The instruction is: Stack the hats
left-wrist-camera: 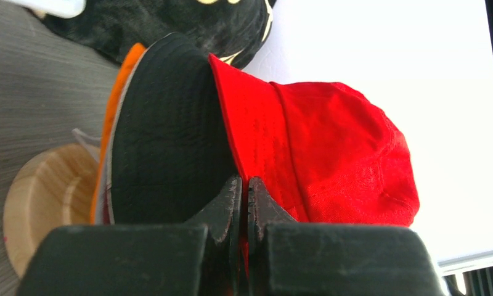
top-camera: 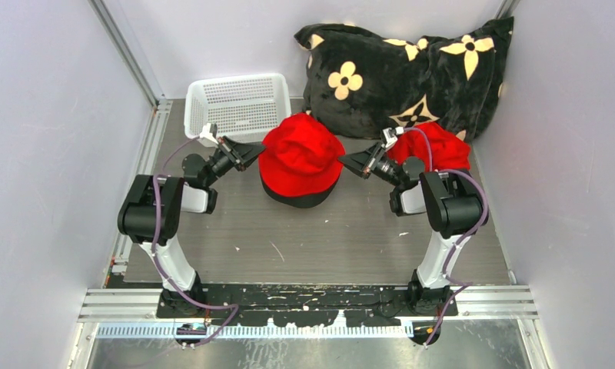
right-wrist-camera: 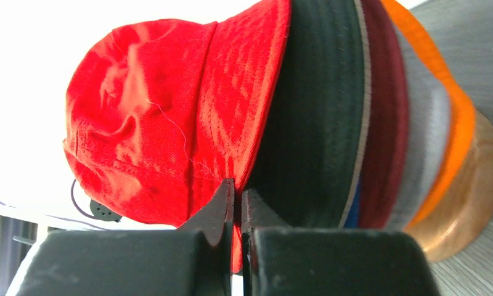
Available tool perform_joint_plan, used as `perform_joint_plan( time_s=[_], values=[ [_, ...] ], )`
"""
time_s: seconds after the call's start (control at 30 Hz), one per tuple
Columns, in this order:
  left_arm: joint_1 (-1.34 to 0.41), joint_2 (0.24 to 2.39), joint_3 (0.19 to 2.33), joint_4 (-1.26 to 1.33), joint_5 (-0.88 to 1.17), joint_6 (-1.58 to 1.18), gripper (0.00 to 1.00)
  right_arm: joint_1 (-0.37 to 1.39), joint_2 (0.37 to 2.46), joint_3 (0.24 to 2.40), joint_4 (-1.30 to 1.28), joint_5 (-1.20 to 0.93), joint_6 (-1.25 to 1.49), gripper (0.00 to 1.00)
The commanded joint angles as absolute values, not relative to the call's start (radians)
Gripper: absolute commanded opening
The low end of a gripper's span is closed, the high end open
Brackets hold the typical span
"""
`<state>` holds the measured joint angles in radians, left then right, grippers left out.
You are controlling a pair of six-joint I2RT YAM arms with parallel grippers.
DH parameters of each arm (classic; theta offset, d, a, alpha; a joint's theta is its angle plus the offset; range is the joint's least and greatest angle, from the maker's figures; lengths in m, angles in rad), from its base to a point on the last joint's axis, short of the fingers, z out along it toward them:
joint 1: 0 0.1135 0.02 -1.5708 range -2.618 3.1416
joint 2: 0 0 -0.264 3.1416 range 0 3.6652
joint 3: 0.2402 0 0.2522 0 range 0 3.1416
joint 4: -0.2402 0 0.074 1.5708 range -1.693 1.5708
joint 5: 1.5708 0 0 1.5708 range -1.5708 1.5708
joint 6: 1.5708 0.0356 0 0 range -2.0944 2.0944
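Bright red hat [top-camera: 300, 154]: top of the stack, crown up, at the middle of the table, between the 2 grippers.
Black hat [left-wrist-camera: 164, 135]: directly beneath the bright red hat, its brim showing below the red brim.
Lower hats: in the right wrist view a thin edge of the blue hat [right-wrist-camera: 353, 213], then the dark red hat [right-wrist-camera: 386, 123], the grey hat [right-wrist-camera: 426, 142] and the orange hat [right-wrist-camera: 460, 117] lowest; 6 hats nested in all.
Wooden stand [right-wrist-camera: 472, 185]: under the orange hat, carrying the stack, its base on the table.
Left gripper [left-wrist-camera: 244, 191]: at the stack's left side, fingers clenched on the bright red hat's brim, red fabric pinched between them.
Right gripper [right-wrist-camera: 238, 191]: at the stack's right side, fingers likewise clamped on the red brim.
Table [top-camera: 327, 238]: grey ribbed surface.
White basket [top-camera: 239, 104]: at the far left, behind the left gripper, apart from the stack.
Cushion [top-camera: 412, 69]: black with cream flowers, leaning in the far right corner.
Red fabric heap [top-camera: 443, 146]: behind the right arm, just in front of the cushion; cannot tell what it is.
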<state>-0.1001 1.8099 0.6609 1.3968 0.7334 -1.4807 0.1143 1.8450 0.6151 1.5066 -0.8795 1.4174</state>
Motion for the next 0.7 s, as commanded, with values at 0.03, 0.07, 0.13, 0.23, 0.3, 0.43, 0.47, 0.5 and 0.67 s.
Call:
perform_joint_plan(
  time_s=[0.03,0.07,0.13,0.23,0.3,0.43,0.47,0.5,0.67],
  values=[
    [-0.057,1.848,0.595,1.429,0.719,-1.421,0.0,0.097,1.909,0.588,1.691,-0.86,1.399,0.01],
    [-0.054,1.851,0.586,1.43,0.718,-1.414,0.0,0.097,1.919,0.585,1.691,-0.86,1.395,0.01],
    [-0.05,1.857,0.573,1.43,0.717,-1.409,0.0,0.097,1.925,0.581,1.692,-0.862,1.39,0.01],
    [-0.047,1.861,0.561,1.43,0.714,-1.398,0.0,0.096,1.925,0.58,1.691,-0.863,1.386,0.01],
    [-0.045,1.868,0.555,1.43,0.71,-1.392,0.0,0.097,1.929,0.582,1.691,-0.863,1.385,0.01],
    [-0.037,1.901,0.542,1.43,0.703,-1.386,0.0,0.097,1.94,0.585,1.691,-0.866,1.386,0.01],
    [-0.036,1.907,0.537,1.43,0.699,-1.383,0.0,0.097,1.94,0.584,1.692,-0.867,1.385,0.01],
    [-0.033,1.913,0.528,1.43,0.695,-1.377,0.0,0.097,1.94,0.583,1.691,-0.866,1.382,0.01],
    [-0.031,1.946,0.512,1.43,0.684,-1.365,0.0,0.097,1.956,0.582,1.69,-0.869,1.38,0.01]
  ],
)
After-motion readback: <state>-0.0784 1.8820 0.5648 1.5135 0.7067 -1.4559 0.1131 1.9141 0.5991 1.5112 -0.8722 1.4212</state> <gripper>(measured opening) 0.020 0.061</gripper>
